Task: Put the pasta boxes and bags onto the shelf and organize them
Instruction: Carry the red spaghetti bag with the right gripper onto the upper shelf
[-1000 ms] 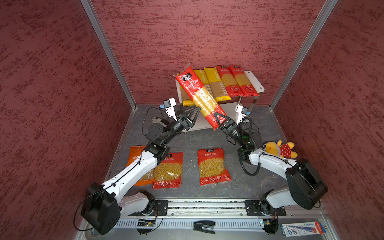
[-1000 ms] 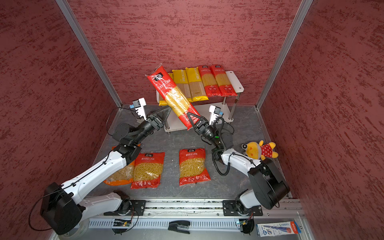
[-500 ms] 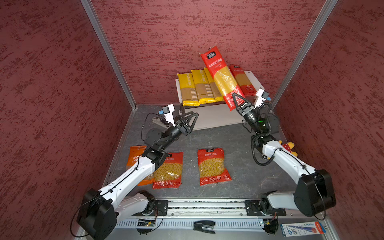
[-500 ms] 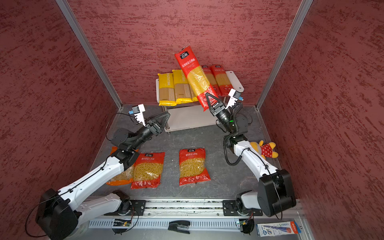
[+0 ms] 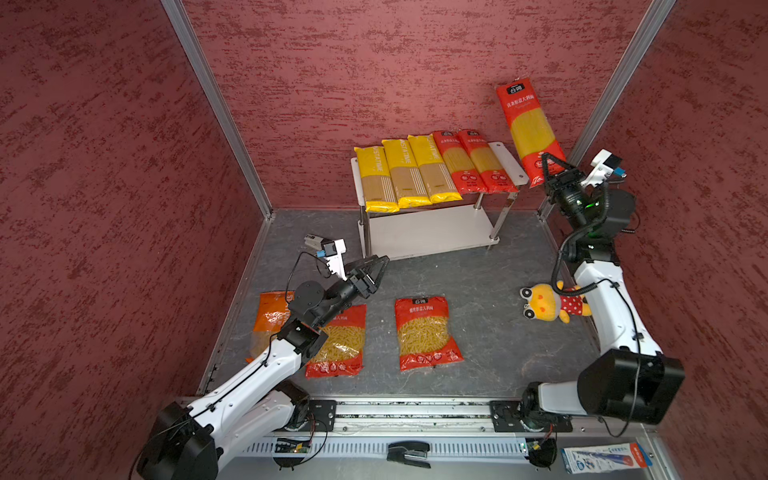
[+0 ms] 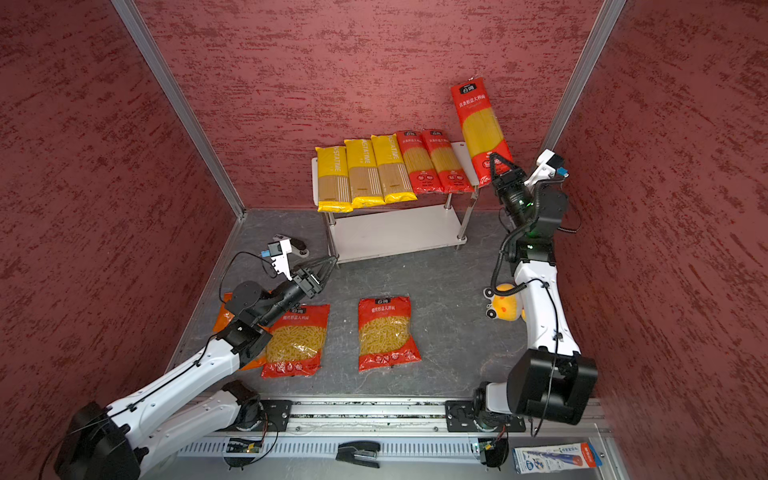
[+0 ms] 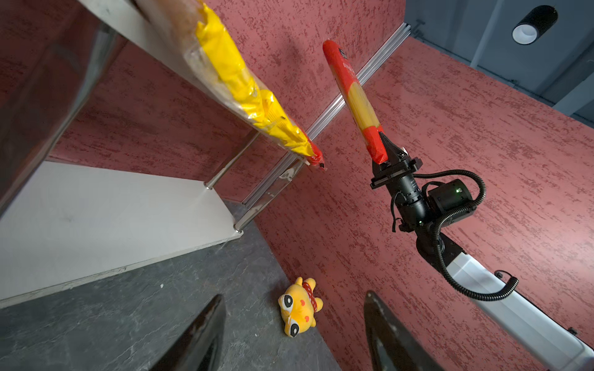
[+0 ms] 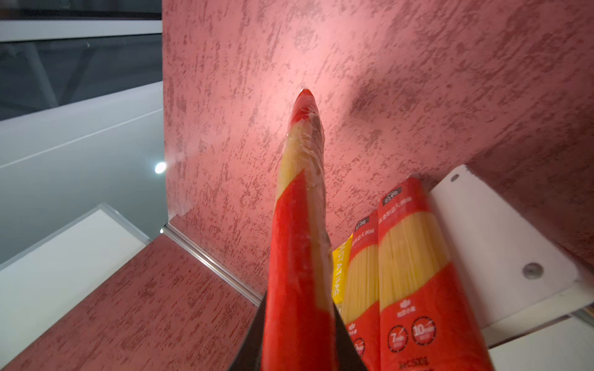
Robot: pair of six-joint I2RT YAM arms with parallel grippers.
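The shelf (image 5: 510, 161) stands at the back wall. Its top board carries three yellow spaghetti packs (image 5: 401, 172) and two red spaghetti packs (image 5: 469, 162) side by side; its lower board (image 5: 428, 230) is bare. My right gripper (image 5: 552, 164) (image 8: 299, 302) is shut on the bottom end of a third red spaghetti pack (image 5: 528, 124) (image 8: 299, 225), held nearly upright just right of the shelf. My left gripper (image 5: 380, 262) (image 7: 294, 294) hangs open and empty near the shelf's front left post. Two wide red bags (image 5: 426, 332) (image 5: 338, 340) and an orange bag (image 5: 270, 320) lie on the floor.
A yellow plush toy (image 5: 548, 301) lies beside the right arm. A blue-white carton (image 5: 604, 457) and a black stapler (image 5: 409, 453) sit at the front past the rail. The red side wall and its metal corner post (image 5: 602, 95) stand close behind the held pack.
My right gripper has swung the red spaghetti pack from in front of the shelf's left side over to its right end, now more upright. My left gripper has drawn back from the shelf.
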